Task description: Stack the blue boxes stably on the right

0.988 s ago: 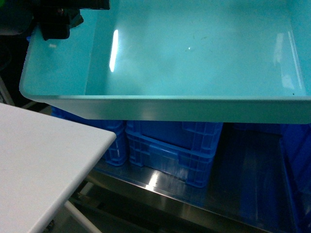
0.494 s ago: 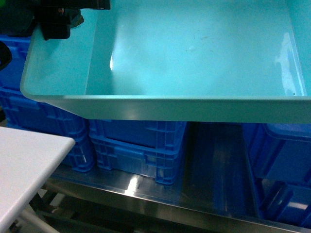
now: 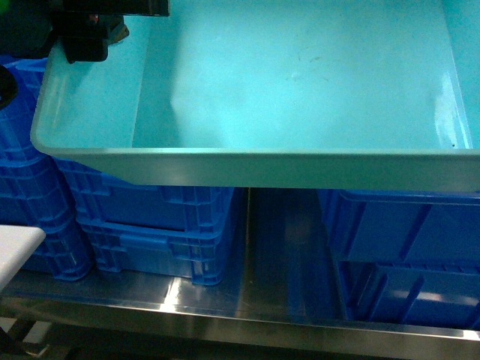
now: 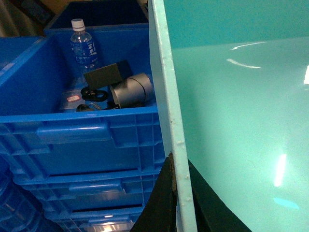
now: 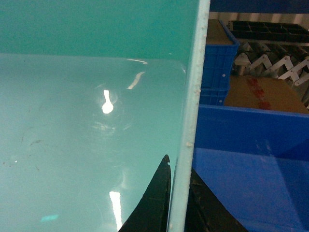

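Observation:
One light turquoise blue box (image 3: pixel 300 90) fills the top of the head view, held in the air above the shelf. My left gripper (image 4: pixel 179 166) is shut on its left rim, one black finger on each side of the wall; it shows as a dark shape (image 3: pixel 86 34) at the top left of the head view. My right gripper (image 5: pixel 177 176) is shut on the right rim in the same way. The box's glossy inside (image 4: pixel 241 121) (image 5: pixel 87 121) is empty. My right gripper is out of the head view.
Dark-blue ribbed crates stand stacked on a steel shelf (image 3: pixel 277 247), one stack at left (image 3: pixel 150 225) and one at right (image 3: pixel 405 225), with a gap between. A white table corner (image 3: pixel 15 247) pokes in at left. The left crate holds a water bottle (image 4: pixel 82 46) and a grey cylinder (image 4: pixel 130 89).
The whole view has swung right: the white table slid off to the left, the left crates moved left, and a right crate stack came in. The box stays gripped the same.

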Motion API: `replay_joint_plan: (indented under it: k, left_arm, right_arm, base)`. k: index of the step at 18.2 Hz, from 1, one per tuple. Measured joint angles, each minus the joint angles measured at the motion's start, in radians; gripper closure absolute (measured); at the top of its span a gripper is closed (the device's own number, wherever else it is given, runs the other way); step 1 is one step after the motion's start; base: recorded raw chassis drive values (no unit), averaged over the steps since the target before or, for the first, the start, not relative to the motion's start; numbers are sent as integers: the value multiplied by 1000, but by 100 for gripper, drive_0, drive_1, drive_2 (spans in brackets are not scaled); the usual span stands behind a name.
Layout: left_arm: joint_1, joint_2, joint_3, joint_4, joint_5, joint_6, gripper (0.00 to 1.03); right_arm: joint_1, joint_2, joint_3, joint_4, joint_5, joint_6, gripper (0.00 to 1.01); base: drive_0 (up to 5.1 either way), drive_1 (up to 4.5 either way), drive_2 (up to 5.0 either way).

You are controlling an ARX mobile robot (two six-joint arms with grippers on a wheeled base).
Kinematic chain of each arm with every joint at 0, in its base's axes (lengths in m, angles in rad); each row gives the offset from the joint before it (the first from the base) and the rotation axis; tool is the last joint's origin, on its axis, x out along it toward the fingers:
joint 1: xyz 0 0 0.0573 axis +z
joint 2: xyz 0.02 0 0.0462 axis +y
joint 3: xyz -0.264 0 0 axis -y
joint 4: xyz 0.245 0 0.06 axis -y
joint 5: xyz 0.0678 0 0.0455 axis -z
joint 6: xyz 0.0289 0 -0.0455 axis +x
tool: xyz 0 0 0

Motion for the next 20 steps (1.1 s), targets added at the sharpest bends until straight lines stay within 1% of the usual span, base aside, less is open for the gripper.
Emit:
replay_joint_plan:
  k: [20]
  left_arm:
    - [0,0,0,0,-1,0,101]
  right_arm:
    - [0,0,0,0,0,0,94]
  base:
    - [465,-229,-229]
